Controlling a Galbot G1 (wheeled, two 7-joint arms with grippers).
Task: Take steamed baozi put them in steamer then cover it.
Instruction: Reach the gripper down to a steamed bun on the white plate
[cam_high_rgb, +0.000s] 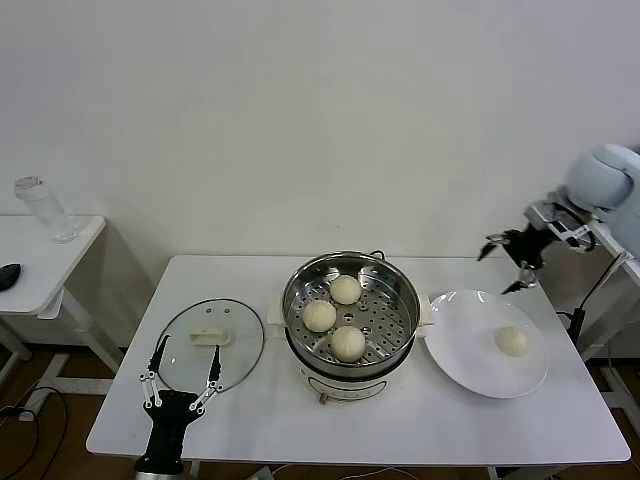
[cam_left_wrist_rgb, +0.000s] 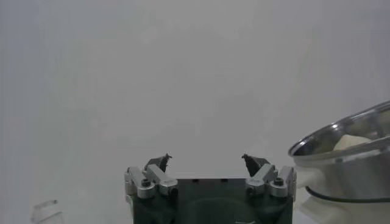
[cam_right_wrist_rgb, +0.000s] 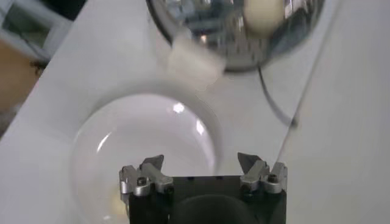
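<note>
Both the left gripper (cam_high_rgb: 185, 366) and right gripper (cam_high_rgb: 508, 263) gape empty; three smooth baozi (cam_high_rgb: 346, 290) fill the perforated steel steamer (cam_high_rgb: 404, 300).

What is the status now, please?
Left pincer open, empty, near lid. Right pincer open, empty, above plate. Three baozi in steamer, one baozi left on plate. Path clear.

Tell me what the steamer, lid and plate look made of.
Steamer: polished metal, likely stainless steel; mirror-bright wall, perforated floor. Lid: clear glass, table visible through it, with a cream handle, probably plastic. Plate: glossy white, ceramic or melamine; cannot tell which.
</note>
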